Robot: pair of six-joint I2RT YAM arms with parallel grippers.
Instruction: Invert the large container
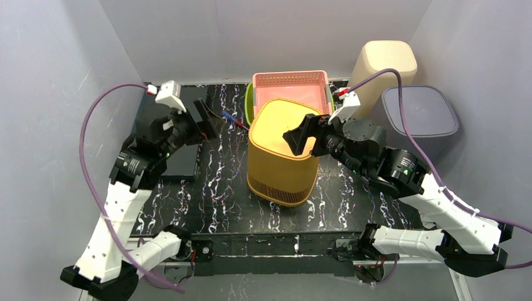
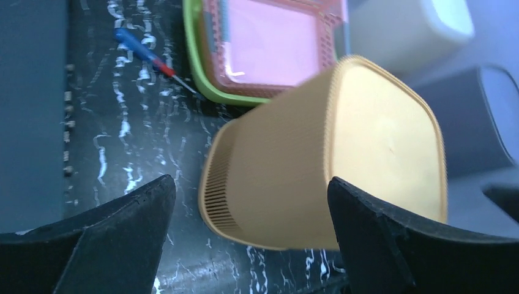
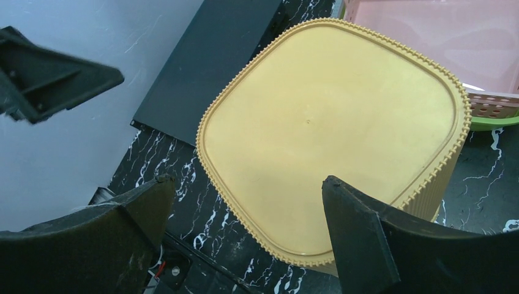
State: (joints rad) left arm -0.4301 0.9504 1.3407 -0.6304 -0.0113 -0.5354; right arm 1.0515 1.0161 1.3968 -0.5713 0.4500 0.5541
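Top external view: yellow ribbed plastic container [image 1: 282, 157] is set base-up; left end effector [image 1: 204, 121] and right end effector [image 1: 303, 136] are spread wide, empty; withdrawal is judged next.

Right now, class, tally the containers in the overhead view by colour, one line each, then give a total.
Yellow container: 1
Pink basket: 1
Green basket: 1
Beige bin: 1
Grey bin: 1
Total: 5

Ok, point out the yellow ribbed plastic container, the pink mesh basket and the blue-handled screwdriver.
yellow ribbed plastic container [image 1: 279, 172], top external view, front side wall.
pink mesh basket [image 1: 290, 77], top external view, far rim.
blue-handled screwdriver [image 2: 136, 46], left wrist view, blue handle.
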